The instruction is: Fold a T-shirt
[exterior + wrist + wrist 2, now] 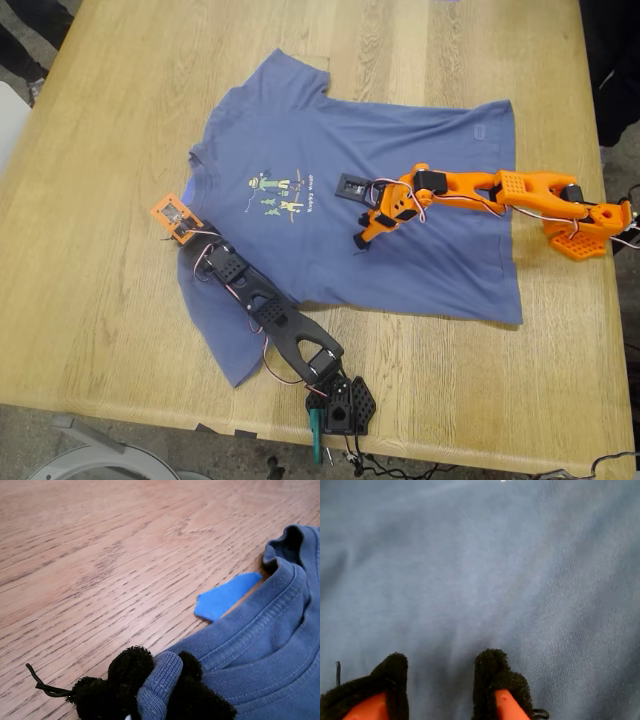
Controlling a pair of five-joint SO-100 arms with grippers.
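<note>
The slate-blue T-shirt [400,250] lies flat on the wooden table [90,300], with its collar toward the exterior view's left and its cartoon print [275,192] facing up. My first gripper [183,232], on the black arm, is at the shirt's shoulder beside the collar. In the first wrist view it [155,685] is shut on a small fold of the T-shirt [270,645] next to the collar ribbing. My second gripper [360,240], on the orange arm, is over the middle of the shirt. In the second wrist view it [442,685] is open, its pads apart just above the plain fabric [480,570].
A small blue tape scrap [225,597] lies on the table beside the collar, also seen in the exterior view [190,194]. The black arm's base [340,405] is clamped at the near table edge; the orange arm's base [585,230] sits at the exterior view's right edge. Cables [400,468] hang below.
</note>
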